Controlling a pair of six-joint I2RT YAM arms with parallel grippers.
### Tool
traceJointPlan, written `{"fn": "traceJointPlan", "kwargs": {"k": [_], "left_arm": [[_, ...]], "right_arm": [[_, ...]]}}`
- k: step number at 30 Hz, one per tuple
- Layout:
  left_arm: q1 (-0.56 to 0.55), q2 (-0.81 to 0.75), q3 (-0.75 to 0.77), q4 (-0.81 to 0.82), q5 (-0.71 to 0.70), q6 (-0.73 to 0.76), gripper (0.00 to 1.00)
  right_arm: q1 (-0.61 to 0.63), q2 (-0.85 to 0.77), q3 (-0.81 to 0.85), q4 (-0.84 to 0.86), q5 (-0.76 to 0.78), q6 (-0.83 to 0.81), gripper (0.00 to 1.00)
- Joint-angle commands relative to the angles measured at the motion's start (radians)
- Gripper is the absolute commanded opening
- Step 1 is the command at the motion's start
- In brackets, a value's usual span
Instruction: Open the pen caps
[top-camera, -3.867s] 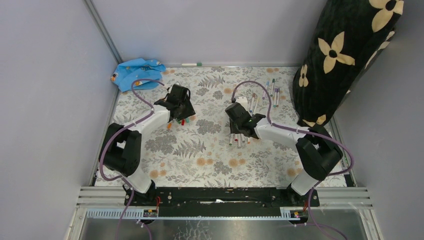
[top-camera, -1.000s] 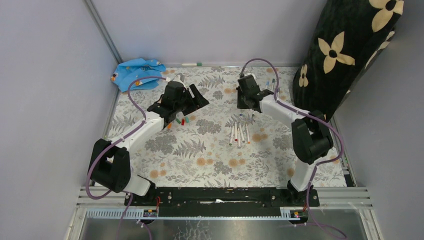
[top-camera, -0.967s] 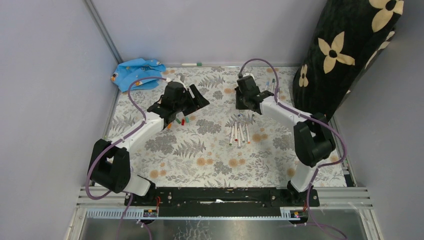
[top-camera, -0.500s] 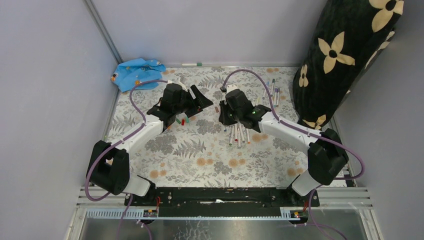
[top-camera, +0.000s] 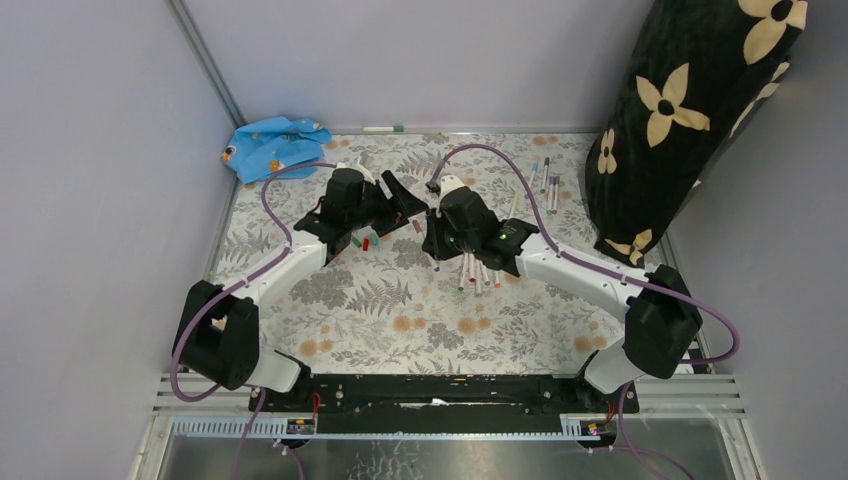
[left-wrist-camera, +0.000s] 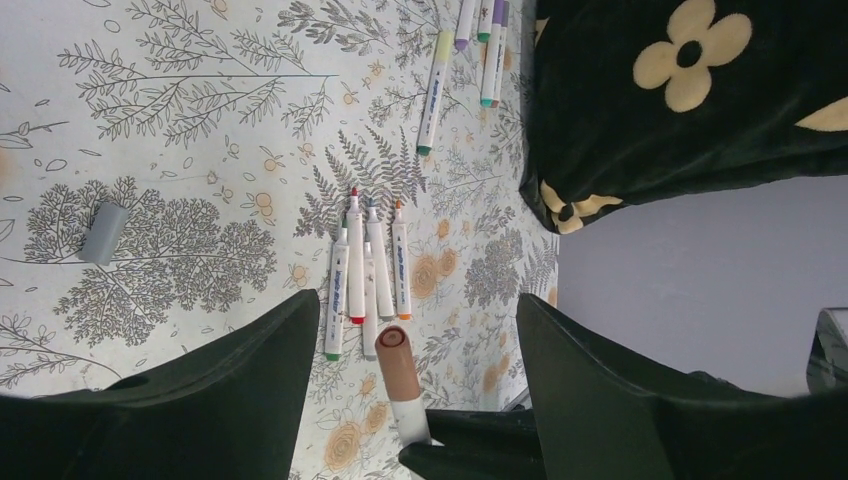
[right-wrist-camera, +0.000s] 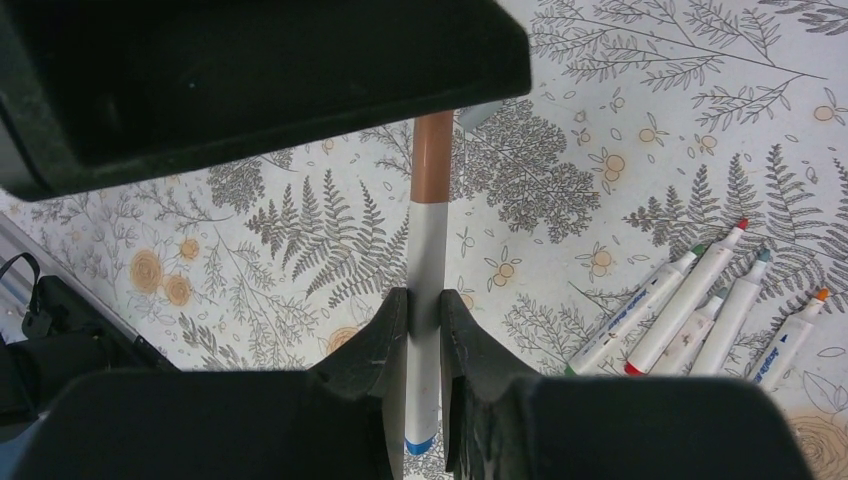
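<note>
My right gripper (right-wrist-camera: 425, 305) is shut on the white barrel of a pen (right-wrist-camera: 428, 250) and holds it above the table. Its brown cap (right-wrist-camera: 432, 155) points at my left gripper (top-camera: 405, 203). In the left wrist view the brown cap (left-wrist-camera: 398, 365) sits between my open left fingers (left-wrist-camera: 230, 390) without touching them. My right gripper (top-camera: 432, 228) is close beside the left one at mid-table. Several uncapped pens (top-camera: 478, 268) lie together on the table, also in the left wrist view (left-wrist-camera: 365, 270). Loose red and green caps (top-camera: 360, 241) lie under my left arm.
Several capped pens (top-camera: 545, 180) lie at the far right, next to a black flowered cushion (top-camera: 690, 110). A grey cap (left-wrist-camera: 103, 232) lies alone on the patterned tablecloth. A blue cloth (top-camera: 275, 145) is in the far left corner.
My right arm has moved up and a little to the left with a brown-capped pen, bringing the cap between my left fingers. My left gripper has also moved up.
</note>
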Motion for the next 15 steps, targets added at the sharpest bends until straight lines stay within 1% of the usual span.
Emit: {"fn": "traceJointPlan", "kwargs": {"k": [1, 7, 15], "left_arm": [[-0.007, -0.009, -0.007, 0.060, 0.018, -0.015, 0.79], [-0.007, 0.002, -0.016, 0.071, 0.033, -0.029, 0.75], [-0.007, 0.008, -0.041, 0.083, 0.059, -0.046, 0.63]], "right_arm": [[0.021, -0.037, 0.033, 0.038, -0.007, 0.013, 0.00], [0.028, -0.030, 0.051, 0.039, -0.007, 0.011, 0.00], [0.033, -0.019, 0.077, 0.044, -0.004, 0.010, 0.00]]}}
